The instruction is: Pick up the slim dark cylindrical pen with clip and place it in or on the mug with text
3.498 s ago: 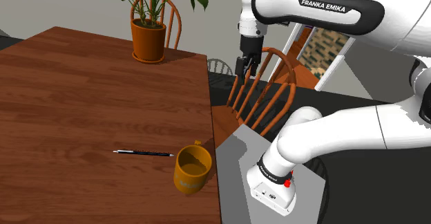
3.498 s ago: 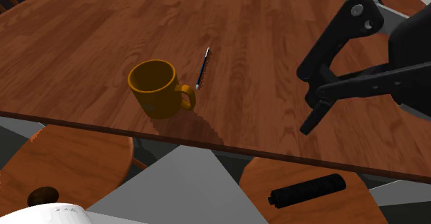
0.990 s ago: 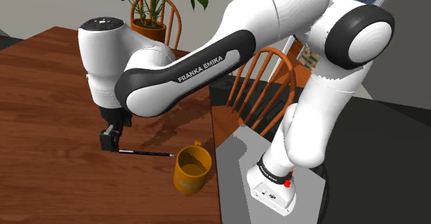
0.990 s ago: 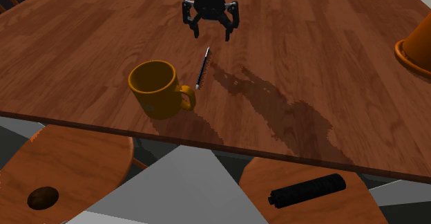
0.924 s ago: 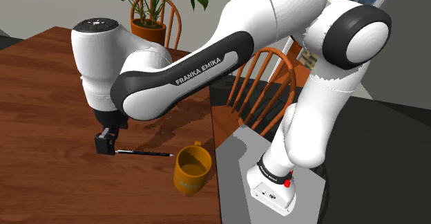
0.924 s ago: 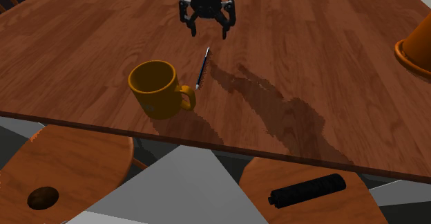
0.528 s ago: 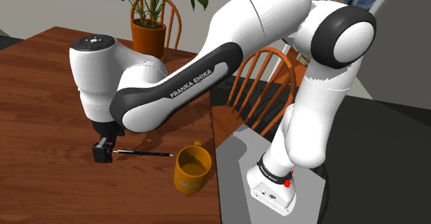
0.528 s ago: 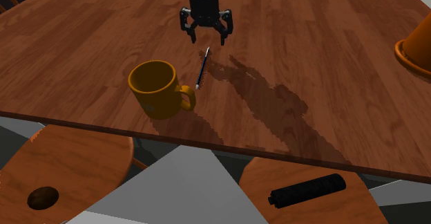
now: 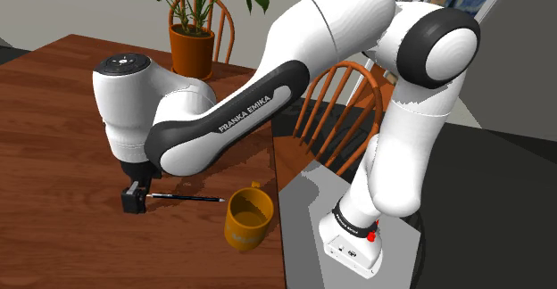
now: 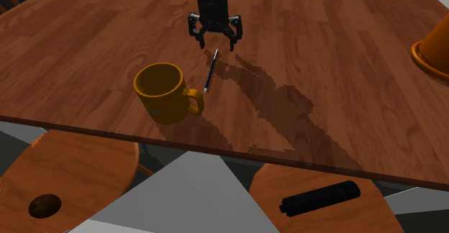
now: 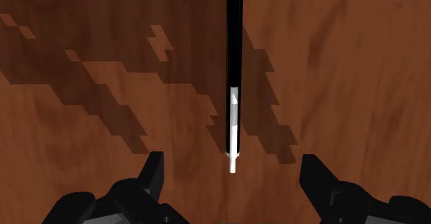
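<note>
The slim black pen [image 9: 187, 197] lies flat on the wooden table [image 9: 62, 109], its pale end toward the gripper. In the second exterior view the pen [image 10: 211, 70] runs from the mug's handle away toward the gripper. The orange mug [image 9: 248, 218] stands upright near the table's edge, a mug [image 10: 162, 92] with its mouth up. My gripper [image 10: 214, 44] hovers just above the pen's far end, open, holding nothing. In the wrist view the pen [image 11: 235, 63] stretches away from the gripper [image 11: 231, 178], centred between the spread fingers [image 11: 153, 172], its white tip and clip nearest them.
A potted plant in an orange pot [image 9: 193, 48] stands at the table's far corner. Wooden chairs [image 9: 344, 118] sit beside the table edge. A black cylinder [image 10: 319, 198] lies on a chair seat below the table. The robot's stand [image 9: 357, 234] is beside the mug.
The gripper has come a little lower and closer to the pen's far end, staying open. Pen and mug have not moved.
</note>
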Available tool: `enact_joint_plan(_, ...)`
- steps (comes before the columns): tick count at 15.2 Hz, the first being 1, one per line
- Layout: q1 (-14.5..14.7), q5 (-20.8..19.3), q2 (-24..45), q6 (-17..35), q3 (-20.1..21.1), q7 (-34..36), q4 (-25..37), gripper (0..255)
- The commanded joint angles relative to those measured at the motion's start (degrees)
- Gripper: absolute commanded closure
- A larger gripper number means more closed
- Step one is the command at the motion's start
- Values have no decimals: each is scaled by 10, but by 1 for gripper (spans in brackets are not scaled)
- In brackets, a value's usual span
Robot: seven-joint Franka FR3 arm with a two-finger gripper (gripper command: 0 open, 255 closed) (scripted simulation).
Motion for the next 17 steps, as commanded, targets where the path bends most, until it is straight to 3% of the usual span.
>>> enact_joint_plan(1,0,0,0,0,0,0,0,0)
enact_joint_plan(2,0,0,0,0,0,0,0,255)
enact_joint_plan(11,0,0,0,0,0,0,0,255)
enact_joint_plan(17,-4,18,-27,-40,5,-14,17,255)
